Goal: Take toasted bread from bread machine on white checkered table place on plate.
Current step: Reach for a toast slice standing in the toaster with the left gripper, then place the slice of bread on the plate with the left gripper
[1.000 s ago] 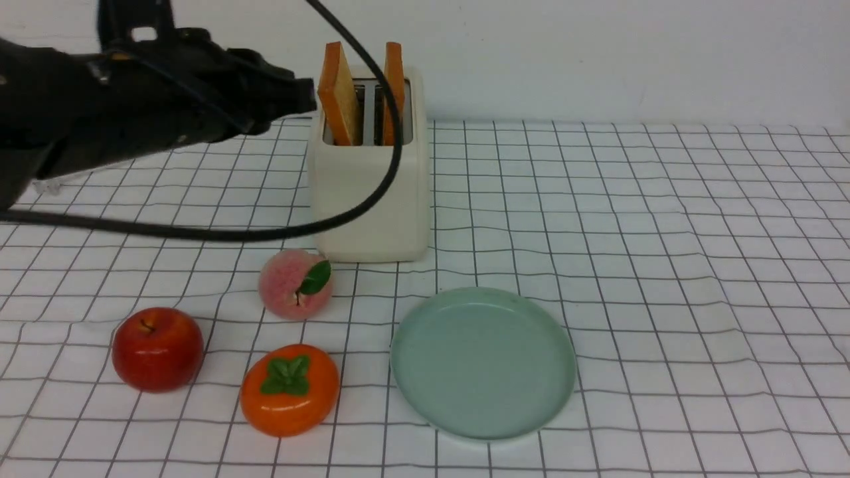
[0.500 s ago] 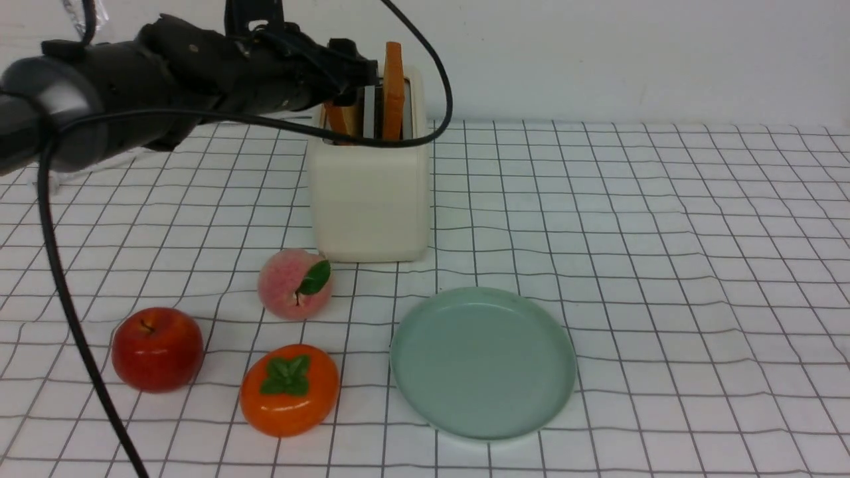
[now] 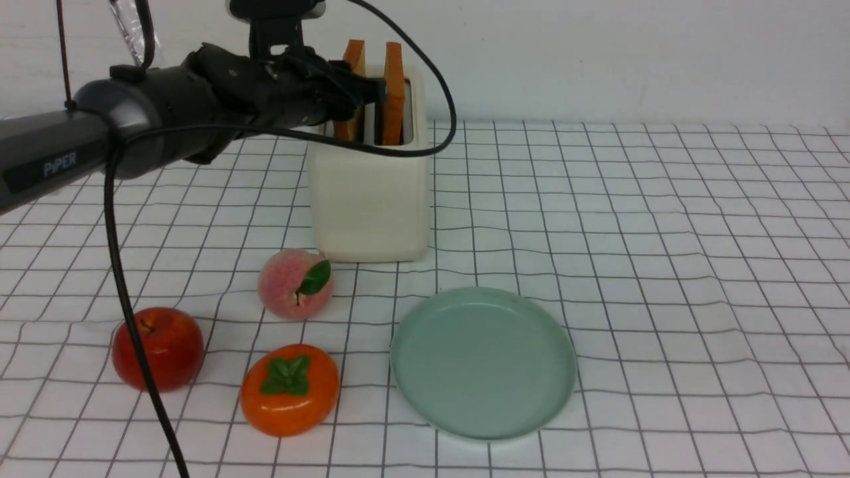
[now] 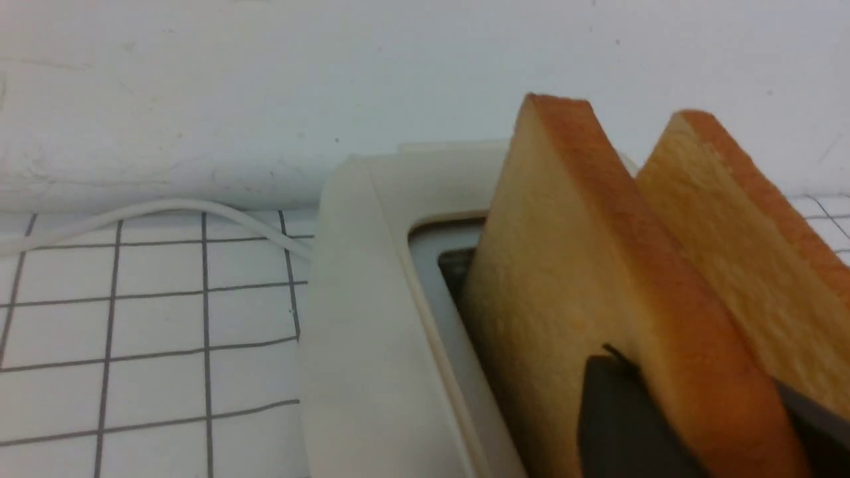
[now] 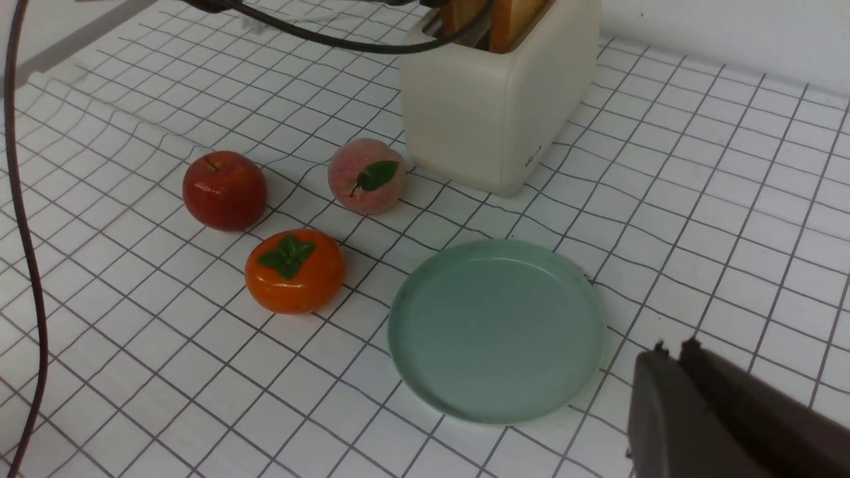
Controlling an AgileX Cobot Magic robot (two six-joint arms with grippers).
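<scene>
The bread machine (image 3: 368, 199) stands at the back of the white checkered table (image 3: 664, 232), with two slices of toasted bread upright in its slots. My left gripper (image 3: 362, 93) reaches in from the left and is closing on the left slice (image 3: 354, 53). In the left wrist view the dark fingers (image 4: 617, 425) are at both faces of that slice (image 4: 564, 279), and the other slice (image 4: 730, 252) stands just beyond it. The mint-green plate (image 3: 483, 362) lies empty in front of the toaster. My right gripper (image 5: 672, 346) is shut and empty, hovering beside the plate (image 5: 495, 328); it is out of the front view.
A peach (image 3: 294, 284), a red apple (image 3: 157, 348) and an orange persimmon (image 3: 289, 388) lie to the left of the plate. My left arm's black cable (image 3: 133, 318) hangs across the left of the table. The toaster's white cord (image 4: 133, 216) runs along the wall.
My left arm swung right and came down to the toaster top. The left slice, which leaned left, now stands more upright between the fingers. The right arm, plate and fruit have not moved.
</scene>
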